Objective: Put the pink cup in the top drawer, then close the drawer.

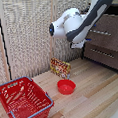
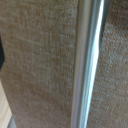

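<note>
Nearby, red basket [image 1: 25,101] on the bench [image 1: 92,100], red bowl [image 1: 66,86] beyond, white arm [image 1: 82,21] reaching to the storage unit [image 1: 105,42], silver bar handle [image 2: 87,65] close in wrist view, gripper hidden, state unclear, pink cup unseen.

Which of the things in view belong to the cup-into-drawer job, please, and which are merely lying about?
Belonging to the job:
- chest of drawers
- silver bar handle, close before the wrist camera
- white robot arm, at the chest; its gripper is not visible

Merely lying about:
- red shopping basket
- red bowl
- patterned packet

No pink cup is visible.
</note>
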